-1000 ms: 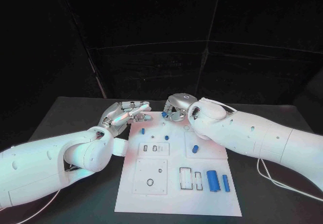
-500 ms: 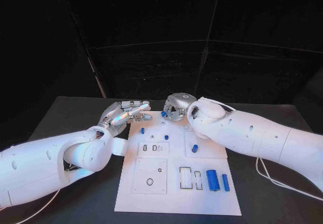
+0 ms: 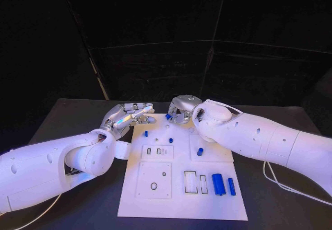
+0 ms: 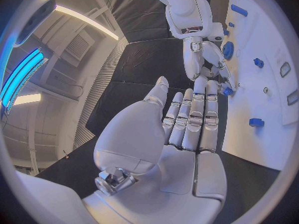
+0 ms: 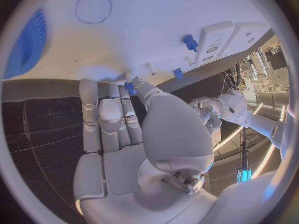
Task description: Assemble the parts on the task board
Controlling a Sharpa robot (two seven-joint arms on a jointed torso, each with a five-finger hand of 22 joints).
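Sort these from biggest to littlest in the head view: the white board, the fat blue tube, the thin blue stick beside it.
1. The task board.
2. The fat blue tube.
3. The thin blue stick, about as long but much thinner.

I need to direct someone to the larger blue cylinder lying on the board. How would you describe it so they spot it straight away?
Start at the white task board in the middle of the black table and go to its near right corner. Two blue pieces lie side by side there, right of two rectangular slots. The larger blue cylinder is the thicker left one; the thin blue bar beside it is slimmer.
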